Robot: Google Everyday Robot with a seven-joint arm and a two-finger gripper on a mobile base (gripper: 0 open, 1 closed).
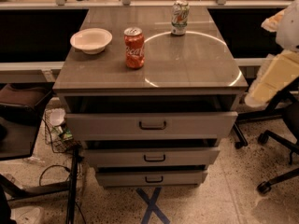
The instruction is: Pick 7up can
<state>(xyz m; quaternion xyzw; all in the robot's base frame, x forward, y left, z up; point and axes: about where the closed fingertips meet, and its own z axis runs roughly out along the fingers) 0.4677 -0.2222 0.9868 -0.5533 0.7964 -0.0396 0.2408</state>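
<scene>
The 7up can stands upright at the back of the grey cabinet top, right of centre, on the far rim of a bright ring of light. It is pale silvery-white with green lettering and a silver top. My gripper is in view; its open pale cream fingers show at the right edge, level with the cabinet's front right corner and well away from the can.
A red cola can stands left of centre. A white bowl sits at the left. The cabinet has three drawers, each slightly pulled out. An office chair base is at the right, and a wire basket and cables are at the left.
</scene>
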